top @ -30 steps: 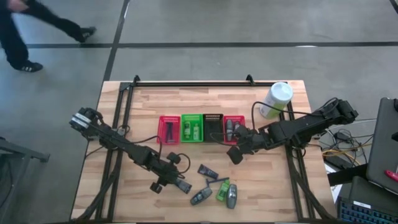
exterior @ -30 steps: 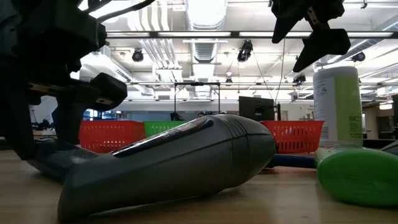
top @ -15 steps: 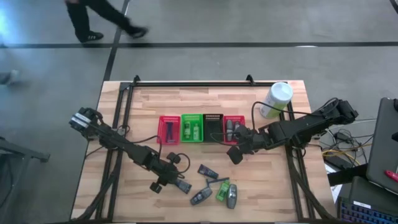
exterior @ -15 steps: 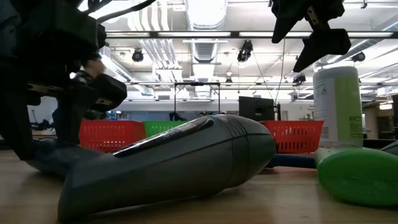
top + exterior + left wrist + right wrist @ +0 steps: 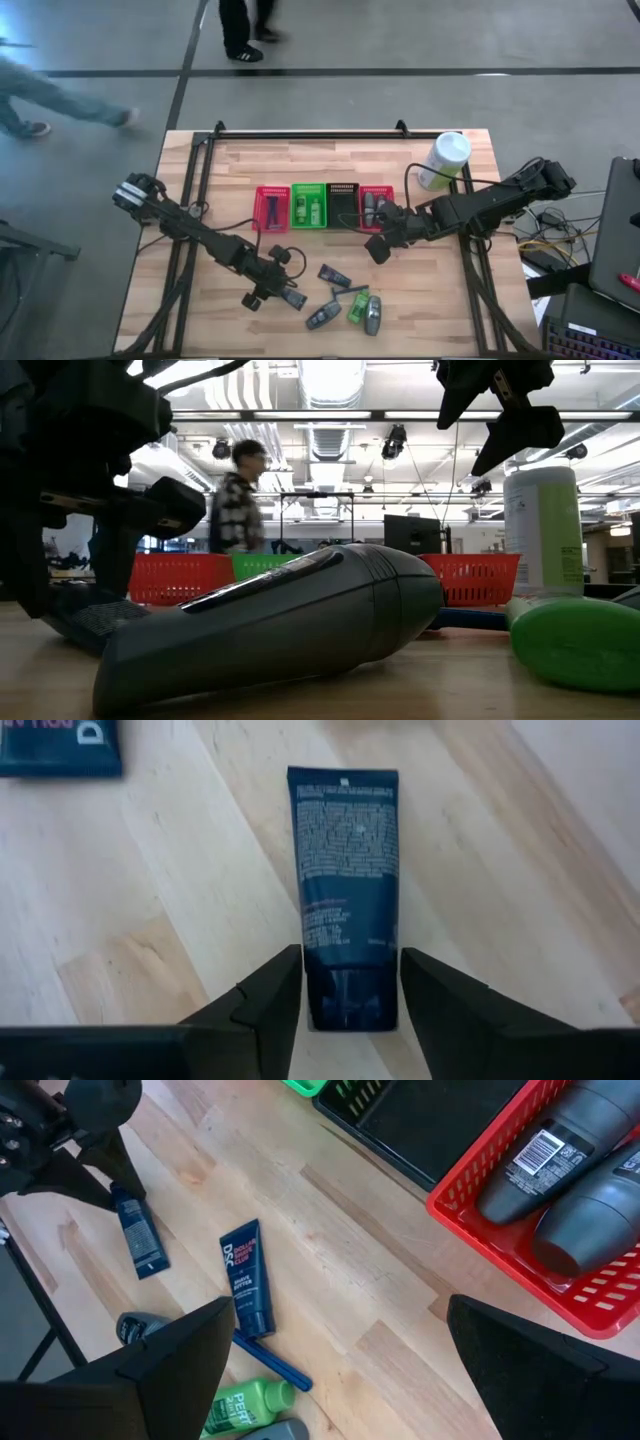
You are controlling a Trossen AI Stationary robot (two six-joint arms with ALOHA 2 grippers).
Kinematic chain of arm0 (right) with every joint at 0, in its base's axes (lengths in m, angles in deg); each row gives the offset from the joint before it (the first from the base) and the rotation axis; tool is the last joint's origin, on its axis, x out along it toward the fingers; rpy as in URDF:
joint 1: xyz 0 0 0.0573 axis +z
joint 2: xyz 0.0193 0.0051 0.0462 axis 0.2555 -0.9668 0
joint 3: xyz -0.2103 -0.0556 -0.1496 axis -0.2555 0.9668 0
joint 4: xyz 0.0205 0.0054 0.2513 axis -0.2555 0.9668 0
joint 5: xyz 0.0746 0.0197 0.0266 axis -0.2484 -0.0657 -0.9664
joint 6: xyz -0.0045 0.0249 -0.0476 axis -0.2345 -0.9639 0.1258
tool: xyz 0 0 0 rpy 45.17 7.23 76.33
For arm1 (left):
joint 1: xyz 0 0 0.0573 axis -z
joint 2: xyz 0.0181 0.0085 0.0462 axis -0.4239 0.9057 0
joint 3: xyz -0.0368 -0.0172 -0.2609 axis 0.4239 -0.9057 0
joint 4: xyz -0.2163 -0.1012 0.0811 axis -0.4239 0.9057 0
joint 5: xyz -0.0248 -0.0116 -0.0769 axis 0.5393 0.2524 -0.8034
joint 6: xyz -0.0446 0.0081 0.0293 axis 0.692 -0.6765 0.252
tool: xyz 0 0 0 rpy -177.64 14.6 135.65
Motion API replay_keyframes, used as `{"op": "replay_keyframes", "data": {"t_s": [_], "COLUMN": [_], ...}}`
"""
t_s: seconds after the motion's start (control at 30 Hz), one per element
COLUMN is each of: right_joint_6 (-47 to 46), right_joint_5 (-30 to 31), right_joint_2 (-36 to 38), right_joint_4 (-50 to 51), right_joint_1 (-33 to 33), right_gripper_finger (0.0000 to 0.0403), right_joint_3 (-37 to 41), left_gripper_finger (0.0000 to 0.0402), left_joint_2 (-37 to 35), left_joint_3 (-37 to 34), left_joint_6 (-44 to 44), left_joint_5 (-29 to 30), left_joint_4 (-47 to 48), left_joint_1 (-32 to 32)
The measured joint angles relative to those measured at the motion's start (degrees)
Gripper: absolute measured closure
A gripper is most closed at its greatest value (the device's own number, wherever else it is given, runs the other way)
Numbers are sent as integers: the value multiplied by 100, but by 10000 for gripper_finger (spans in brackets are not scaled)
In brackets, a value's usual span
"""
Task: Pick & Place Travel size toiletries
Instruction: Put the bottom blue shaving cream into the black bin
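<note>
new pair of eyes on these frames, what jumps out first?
The row of small mesh baskets mid-table, red, green, black, red, with the right gripper hanging open just in front of the right-hand red one. Nearer the front edge, the left gripper straddles a dark blue tube lying flat, beside a loose cluster of toiletries.

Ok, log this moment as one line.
left claw: straddling dark tube lying on table, fingers open beside it | right claw: open, waiting above table near red basket | loose toiletries on table: several
</note>
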Motion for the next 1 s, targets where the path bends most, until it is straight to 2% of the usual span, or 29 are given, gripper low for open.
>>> {"op": "replay_keyframes", "data": {"t_s": [0.2, 0.47, 0.63, 0.87, 1.0], "right_joint_6": [-36, -105, -5, 174, 172], "right_joint_5": [0, -1, -13, -47, -69], "right_joint_2": [1, 0, 2, 4, 3], "right_joint_4": [-1, -18, -248, -1256, -1780], "right_joint_1": [0, 0, 0, -2, -8], "right_gripper_finger": [39, 39, 39, 39, 39], "right_joint_3": [0, -4, -139, -211, -144], "left_gripper_finger": [262, 253, 266, 262, 262], "left_joint_2": [-1, -3, -122, -711, -1243], "left_joint_3": [-17, 32, 294, 470, 464], "left_joint_6": [-15, -9, 16, 9, 37], "left_joint_5": [-85, -125, -102, 715, 1516], "left_joint_4": [43, 120, 398, 912, 1305], "left_joint_1": [-4, -2, -32, -138, -362]}}
